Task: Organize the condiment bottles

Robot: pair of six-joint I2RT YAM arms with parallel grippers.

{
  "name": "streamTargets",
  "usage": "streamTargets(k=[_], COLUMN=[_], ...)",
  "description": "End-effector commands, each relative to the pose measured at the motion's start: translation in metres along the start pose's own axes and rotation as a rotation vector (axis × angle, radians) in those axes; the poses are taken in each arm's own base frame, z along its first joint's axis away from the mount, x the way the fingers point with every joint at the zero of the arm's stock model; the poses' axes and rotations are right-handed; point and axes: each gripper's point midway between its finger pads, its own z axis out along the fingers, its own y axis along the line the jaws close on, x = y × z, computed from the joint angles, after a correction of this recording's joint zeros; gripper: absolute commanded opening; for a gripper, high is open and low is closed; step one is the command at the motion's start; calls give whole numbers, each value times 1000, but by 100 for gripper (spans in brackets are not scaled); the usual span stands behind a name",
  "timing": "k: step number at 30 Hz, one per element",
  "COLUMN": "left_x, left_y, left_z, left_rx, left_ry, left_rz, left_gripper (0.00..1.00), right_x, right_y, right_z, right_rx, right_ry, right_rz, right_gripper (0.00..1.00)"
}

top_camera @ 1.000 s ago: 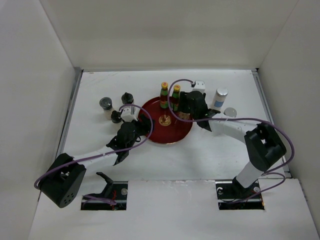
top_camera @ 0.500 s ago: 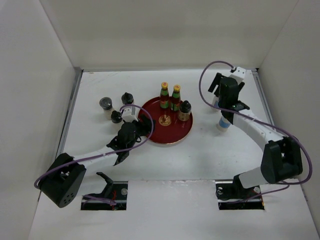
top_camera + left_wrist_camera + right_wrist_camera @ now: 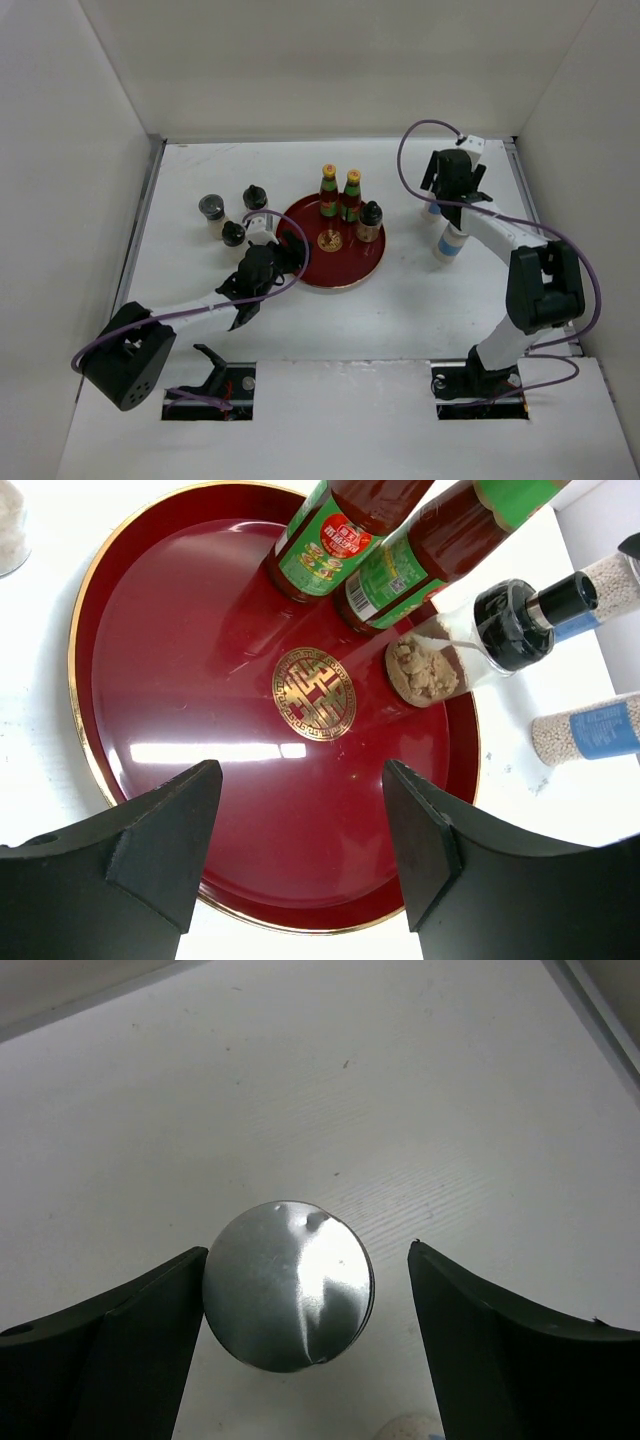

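- Right gripper (image 3: 308, 1250), jaws wide apart, hangs straight above a shaker (image 3: 288, 1285); only its silver cap shows, so it probably stands upright.
- Second shaker (image 3: 450, 243) stands nearby, also on the right arm's side.
- Left gripper (image 3: 300, 770), spread and empty, faces the red tray (image 3: 150, 630) holding two sauce bottles (image 3: 330, 540) and a black-lidded jar (image 3: 440, 660).
- Three jars (image 3: 212, 208) wait left of it.

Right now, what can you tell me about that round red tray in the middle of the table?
The round red tray is a glossy, dark red disc that looks lacquered, with a thin gold edge and a gold emblem at its centre. It lies flat on the white table. On its far side stand two dark sauce bottles and a clear black-lidded jar of brown crumbs. The left gripper hangs open over its near part.
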Motion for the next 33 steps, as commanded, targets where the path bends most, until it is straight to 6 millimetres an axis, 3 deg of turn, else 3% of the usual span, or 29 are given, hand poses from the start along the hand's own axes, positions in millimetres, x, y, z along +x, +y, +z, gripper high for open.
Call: streamTargets(k=[1,4,8,13,18,23,26,30,33], left_x=[-18,-18,-20,-21,-22,-23,-25,-32,-36], left_y=[-19,-17,-17,-16,-16,-14,-13,-10,-4], left_z=[2,2,1,0,1,0,-1,-6,-8], left_rx=[57,55,54,52,54,46,44,37,19], left_ry=[-58,-55,-63,-68,-67,-75,-86,-114,-130], left_rz=[-18,-22,-19,-21,-24,-29,-31,-38,-43], left_gripper=[64,64,64,64,64,64,64,64,64], right_x=[-31,-38,-71,-108,-129,-131,-123,-97,-73], right_y=[10,13,16,31,63,103,134,183,211], right_z=[1,2,-24,-82,-161,-225,-254,-271,-262], right_rx=[-35,-34,-67,-167,-340,-525,-633,-761,-786], right_ry=[-62,-78,-221,-350,-436,-464,-450,-394,-340], right_rz=[42,51,100,143,152,133,118,69,31], right_gripper=[81,63,52,49,48,49,49,49,49])
